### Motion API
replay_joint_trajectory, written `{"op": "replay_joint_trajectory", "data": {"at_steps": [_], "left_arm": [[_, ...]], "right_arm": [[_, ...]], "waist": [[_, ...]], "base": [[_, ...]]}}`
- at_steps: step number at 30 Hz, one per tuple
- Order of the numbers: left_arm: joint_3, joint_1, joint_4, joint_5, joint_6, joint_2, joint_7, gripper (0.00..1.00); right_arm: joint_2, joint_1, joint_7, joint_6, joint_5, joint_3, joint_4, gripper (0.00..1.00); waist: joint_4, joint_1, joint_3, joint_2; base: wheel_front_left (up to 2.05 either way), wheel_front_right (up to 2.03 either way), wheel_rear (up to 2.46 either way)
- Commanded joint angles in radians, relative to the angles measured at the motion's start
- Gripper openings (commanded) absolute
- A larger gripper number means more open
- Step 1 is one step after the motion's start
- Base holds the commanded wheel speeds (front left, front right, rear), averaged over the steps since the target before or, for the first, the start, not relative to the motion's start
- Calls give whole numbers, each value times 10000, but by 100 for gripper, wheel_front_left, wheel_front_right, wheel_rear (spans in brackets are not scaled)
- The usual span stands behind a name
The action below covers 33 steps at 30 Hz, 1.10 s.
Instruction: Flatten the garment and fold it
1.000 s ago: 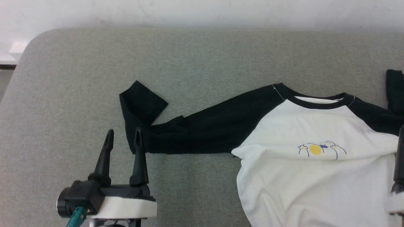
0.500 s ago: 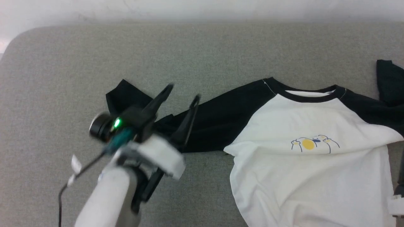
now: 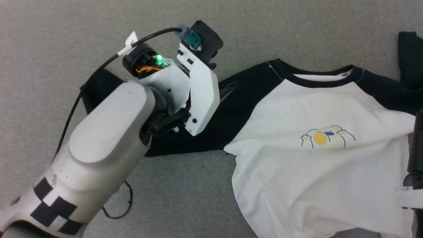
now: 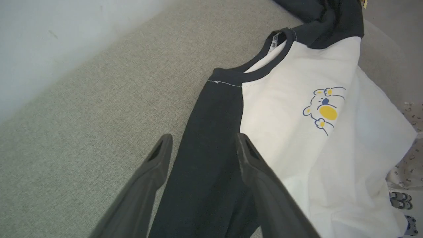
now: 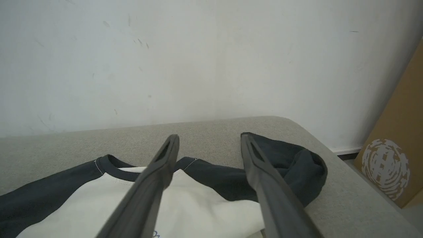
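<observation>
The garment (image 3: 314, 172) lies front up on the grey cushioned surface, its white body wrinkled, with the bear print (image 3: 327, 137) showing. Its black left sleeve (image 3: 238, 112) stretches out leftward and passes under my left wrist (image 3: 198, 92). In the left wrist view my left gripper (image 4: 203, 145) is open, its fingers straddling that sleeve (image 4: 205, 138) well above the cloth. My right gripper (image 5: 210, 142) is open over the garment's collar end, near the bunched right sleeve (image 5: 297, 165). One right finger (image 3: 417, 148) shows at the head view's right edge.
The grey cushioned surface (image 3: 198, 198) has bare room to the left and in front of the garment. A white wall (image 5: 198, 66) stands behind it. A cardboard box (image 5: 393, 155) stands past its right end. A black cable (image 3: 99, 66) loops off my left wrist.
My left arm has swung up and to the right, from beside the sleeve's cuff to over the sleeve's middle, fingers now pointing right. The head camera has tipped down. Both grippers stay open.
</observation>
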<state>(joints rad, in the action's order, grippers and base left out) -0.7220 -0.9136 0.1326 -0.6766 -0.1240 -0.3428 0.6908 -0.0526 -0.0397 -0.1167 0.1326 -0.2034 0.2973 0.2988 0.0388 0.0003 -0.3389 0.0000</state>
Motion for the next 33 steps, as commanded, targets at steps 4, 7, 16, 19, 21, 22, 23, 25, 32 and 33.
{"op": "replay_joint_trajectory", "data": {"at_steps": [4,7,16,19,21,22,23,25,32,33], "left_arm": [[-593,-623,400,-408,-65,-530,453,100],[-805,-825,681,-421,-66,-789,374,100],[-1205,-983,1562,-481,-66,-1099,230,100],[-1311,-940,1816,-469,-66,-1153,38,100],[-1391,-860,2039,-522,-66,-1139,27,100],[-1442,-783,2170,-631,-66,-1111,155,100],[-1489,-698,2281,-793,-66,-1072,360,100],[-1490,-534,2365,-1211,-63,-933,752,100],[-1335,-198,2164,-2149,36,-730,1351,0],[-1317,-163,2111,-2213,54,-724,1376,0]], "right_arm": [[23,383,-249,-19,-157,-69,-301,100],[24,511,-410,-19,-235,-153,-434,100],[24,845,-607,-19,-263,-211,-617,100],[24,916,-607,-19,-251,-203,-613,100],[24,929,-605,-19,-243,-177,-602,100],[24,931,-598,-19,-238,-164,-598,100],[24,933,-583,-19,-233,-150,-594,100],[24,939,-543,-19,-207,-120,-575,100],[24,999,-408,-19,-131,-152,-482,100],[24,1009,-397,-19,-131,-158,-468,100]], "waist": [[819,-3,-1087,0],[1034,-3,-1405,0],[1381,-3,-1982,0],[1439,-3,-2050,0],[1448,-3,-2074,0],[1443,-3,-2078,0],[1436,-3,-2075,0],[1405,-3,-2059,0],[1328,-3,-1997,0],[1326,-3,-2004,0]], "base": [[0,0,0],[0,0,0],[0,0,0],[0,0,0],[0,0,0],[0,0,0],[0,0,0],[0,0,0],[0,0,0],[0,0,0]]}}
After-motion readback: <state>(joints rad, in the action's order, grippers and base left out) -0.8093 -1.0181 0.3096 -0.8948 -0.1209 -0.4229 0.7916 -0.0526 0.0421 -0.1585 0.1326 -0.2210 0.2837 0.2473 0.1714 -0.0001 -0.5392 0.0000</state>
